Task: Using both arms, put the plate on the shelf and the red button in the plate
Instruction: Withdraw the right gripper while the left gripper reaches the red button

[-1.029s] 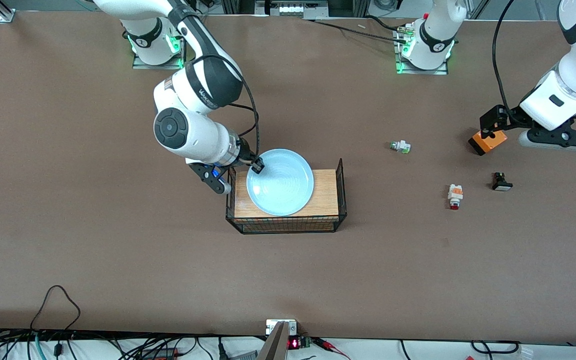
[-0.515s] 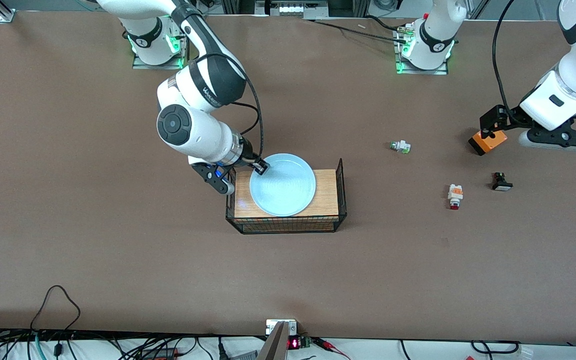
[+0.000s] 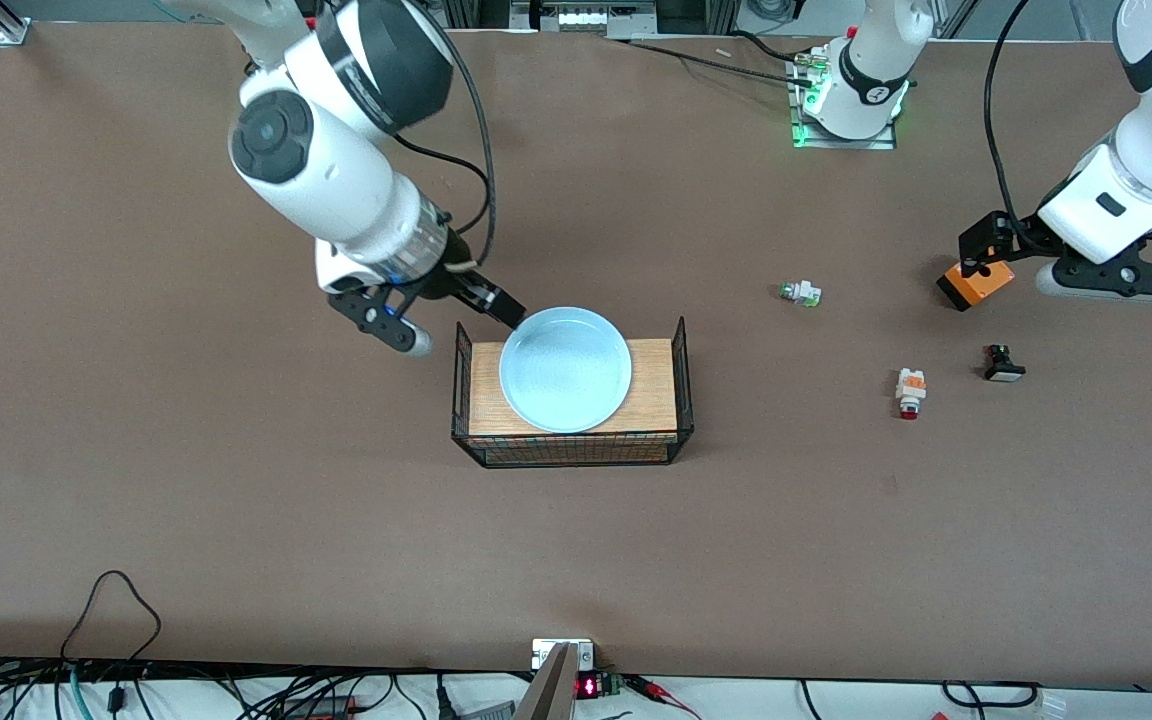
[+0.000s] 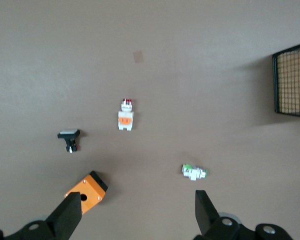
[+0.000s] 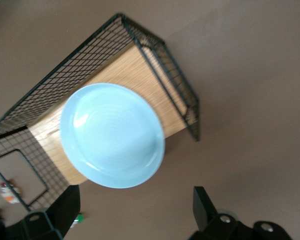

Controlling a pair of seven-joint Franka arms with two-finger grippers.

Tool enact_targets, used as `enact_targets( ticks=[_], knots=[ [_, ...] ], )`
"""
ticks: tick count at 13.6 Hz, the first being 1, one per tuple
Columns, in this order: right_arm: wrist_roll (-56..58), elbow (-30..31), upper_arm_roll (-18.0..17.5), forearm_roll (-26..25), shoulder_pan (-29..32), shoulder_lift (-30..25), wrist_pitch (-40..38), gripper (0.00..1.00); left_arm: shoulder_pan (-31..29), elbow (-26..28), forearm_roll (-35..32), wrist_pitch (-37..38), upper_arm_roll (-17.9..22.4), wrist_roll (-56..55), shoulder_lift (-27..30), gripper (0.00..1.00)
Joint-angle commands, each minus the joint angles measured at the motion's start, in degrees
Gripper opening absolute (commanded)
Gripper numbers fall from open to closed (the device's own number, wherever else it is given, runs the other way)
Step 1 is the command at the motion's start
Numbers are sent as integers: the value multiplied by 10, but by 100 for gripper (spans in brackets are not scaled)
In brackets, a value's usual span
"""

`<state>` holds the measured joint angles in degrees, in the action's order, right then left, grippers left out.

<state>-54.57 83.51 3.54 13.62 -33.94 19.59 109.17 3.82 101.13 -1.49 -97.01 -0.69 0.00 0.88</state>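
Plate [image 3: 565, 369] in wire tray [image 3: 681, 370]; right claw [image 3: 499, 306] apparently open.

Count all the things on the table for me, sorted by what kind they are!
Plates: 1, the plate
Wire racks: 1, the rack
Small buttons: 3, the red button, green button, black button
Orange boxes: 1, the orange box
Total: 6

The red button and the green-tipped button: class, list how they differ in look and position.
The red button has an orange block and a red tip; the green-tipped button has neither, just a green end. The red button lies nearer the front camera, the green-tipped one closer to the rack. Both are small, white-bodied and untouched.
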Motion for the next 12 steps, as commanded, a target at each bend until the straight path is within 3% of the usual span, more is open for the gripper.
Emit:
enact_targets(
  ticks=[1, 3, 6, 9, 12],
  knots=[
    [120, 9, 0, -81, 24, -23, -51, 100, 6, -7, -4, 48, 6, -10, -31, 100],
    [201, 9, 0, -140, 57, -31, -76, 100, 7, -6, -5, 58, 5, -9, -58, 100],
    [306, 10, -1, -144, 130, -43, -99, 100, -1, -1, -12, 16, 7, -1, -116, 100],
    [430, 10, -1, -143, 203, -47, -108, 100, -24, 17, -13, -80, 7, 45, -167, 100],
    [486, 9, 0, -144, 239, -52, -131, 100, -36, 98, -13, -253, 7, 80, -187, 97]
  ],
)
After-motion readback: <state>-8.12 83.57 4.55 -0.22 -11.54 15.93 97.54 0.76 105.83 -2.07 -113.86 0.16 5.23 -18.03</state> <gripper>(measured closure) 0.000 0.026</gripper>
